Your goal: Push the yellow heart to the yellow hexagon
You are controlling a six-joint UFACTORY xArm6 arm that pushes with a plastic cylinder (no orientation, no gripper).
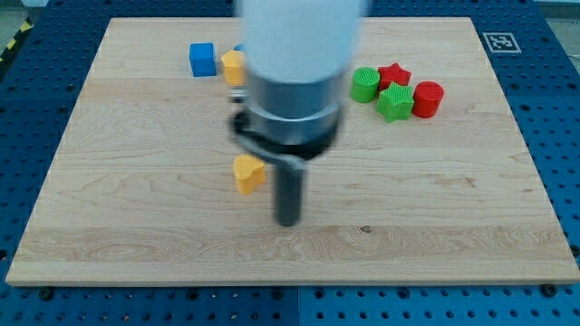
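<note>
My tip [288, 220], a bare rod end with nothing to open and nothing in its hold, sits on the board [453, 235] just right of and slightly below the yellow heart [247, 172], close to it but whether touching I cannot tell. Two yellow blocks show: that heart and the yellow hexagon [234, 67], well apart toward the view's top, partly behind the arm and beside one blue cube [202, 60]. At the upper right cluster four blocks, two green and two red: green cylinder [365, 85], green star [395, 102], red star [393, 74], red cylinder [428, 99].
</note>
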